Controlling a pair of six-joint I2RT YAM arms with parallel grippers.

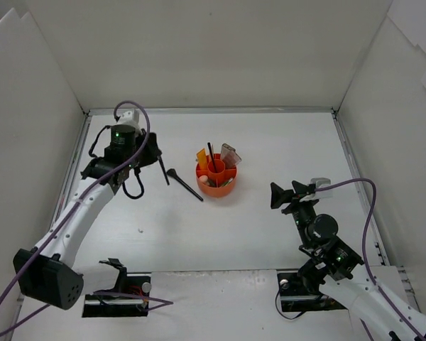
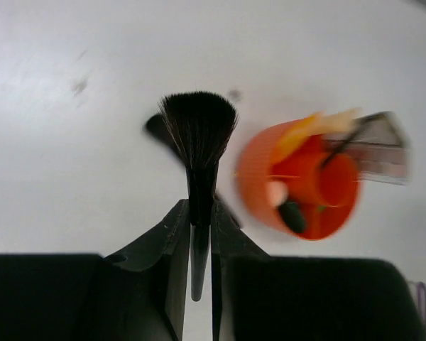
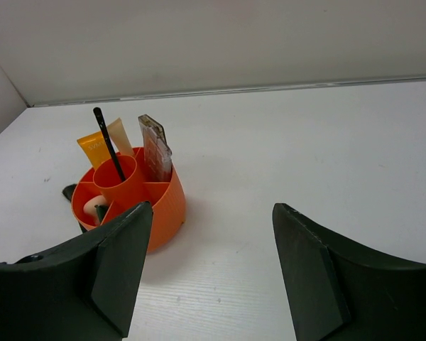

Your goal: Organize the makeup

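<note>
My left gripper (image 2: 200, 222) is shut on the handle of a black fan-bristled makeup brush (image 2: 199, 128), held above the table left of the red-orange holder (image 2: 254, 186). In the top view the left gripper (image 1: 153, 158) carries this brush (image 1: 163, 172) beside a second black brush (image 1: 186, 185) lying on the table. The holder (image 1: 225, 190) contains an orange tube (image 3: 94, 148), a brown-pink palette (image 3: 156, 149), a thin black brush (image 3: 108, 145), a beige sponge (image 3: 94, 206) and a dark green piece (image 2: 292, 215). My right gripper (image 3: 213, 234) is open and empty, right of the holder (image 3: 163, 206).
White walls enclose the table (image 1: 270, 149) at the back and both sides. The right gripper (image 1: 284, 194) is held well above the table on the right side. The arm bases and cables are at the near edge.
</note>
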